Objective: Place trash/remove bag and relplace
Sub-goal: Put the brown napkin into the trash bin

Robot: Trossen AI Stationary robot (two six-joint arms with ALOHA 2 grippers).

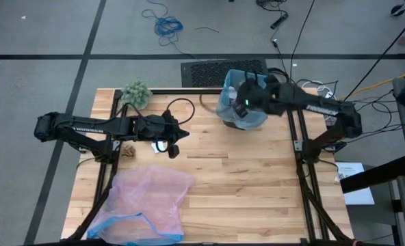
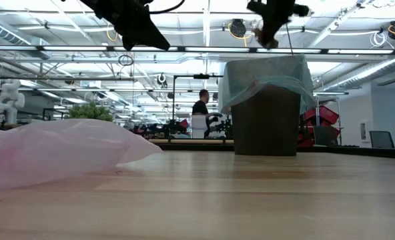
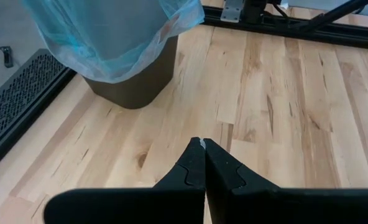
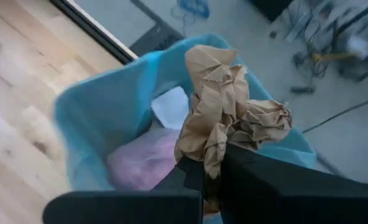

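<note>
Right wrist view: the right pincer (image 4: pixel 212 171), closed on a crumpled brown paper scrap (image 4: pixel 224 109), hangs directly above the light-blue bag (image 4: pixel 103 106) lining the bin, with a pink wad (image 4: pixel 140 162) and white paper (image 4: pixel 171 107) below it. The scrap looks light, soft and springy, best pinched at a fold. The left pincer (image 3: pixel 202 163), closed and empty, waits over the table (image 3: pixel 277 106).

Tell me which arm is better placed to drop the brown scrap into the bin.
The right: its gripper already holds the brown crumpled scrap above the blue-lined bin. The left gripper is shut, empty, over bare table.
</note>
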